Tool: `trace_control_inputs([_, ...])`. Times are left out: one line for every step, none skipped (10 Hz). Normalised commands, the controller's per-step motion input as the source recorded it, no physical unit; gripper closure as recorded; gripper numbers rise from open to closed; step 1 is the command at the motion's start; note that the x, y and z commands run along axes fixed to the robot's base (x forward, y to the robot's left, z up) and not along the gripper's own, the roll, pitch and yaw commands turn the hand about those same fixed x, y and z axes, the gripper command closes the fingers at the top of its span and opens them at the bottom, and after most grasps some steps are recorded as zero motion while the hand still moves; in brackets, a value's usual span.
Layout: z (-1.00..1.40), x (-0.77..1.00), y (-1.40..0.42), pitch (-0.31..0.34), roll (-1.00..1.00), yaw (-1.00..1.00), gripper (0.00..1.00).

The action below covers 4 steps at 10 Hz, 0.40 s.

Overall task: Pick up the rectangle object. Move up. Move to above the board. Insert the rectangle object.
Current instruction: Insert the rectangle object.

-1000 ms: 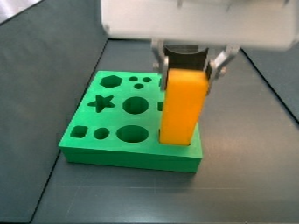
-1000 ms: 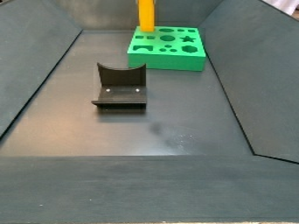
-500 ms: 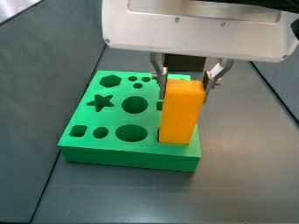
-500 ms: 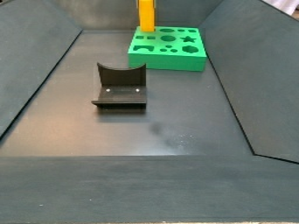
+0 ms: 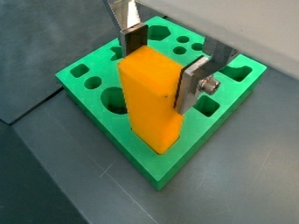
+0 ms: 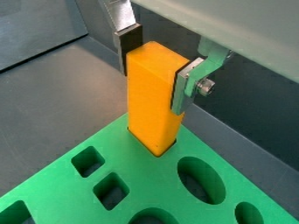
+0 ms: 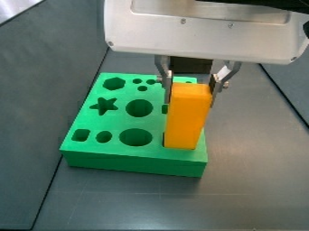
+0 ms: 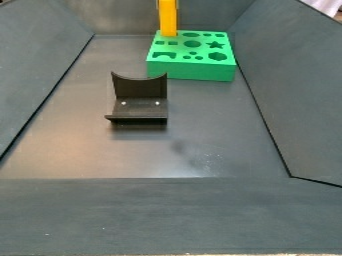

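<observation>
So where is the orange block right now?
The orange block stands upright at a corner of the green board, its lower end at the board's top; the claw flanks its upper end.

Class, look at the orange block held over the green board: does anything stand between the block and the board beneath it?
Nothing visible does. The gripper holds the block upright by its upper end, and its lower end meets the board near a corner, with no other piece there. The fixture stands apart on the floor.

A lab test rig: a dark walled floor (image 8: 201, 140), the fixture (image 8: 138, 99) near the tool (image 7: 193, 76), no household clutter.
</observation>
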Motion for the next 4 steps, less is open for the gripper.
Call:
trace_control_inputs([-0.08, -0.03, -0.34, -0.041, 0.06, 0.22, 1.0])
trace_control_inputs([-0.11, 0.0, -0.37, -0.034, 0.06, 0.23, 1.0])
trace_control_inputs([-0.05, 0.0, -0.17, -0.019, 0.0, 0.17, 1.0])
trace_control_inputs([0.0, 0.0, 0.0, 0.0, 0.0, 0.0, 1.0])
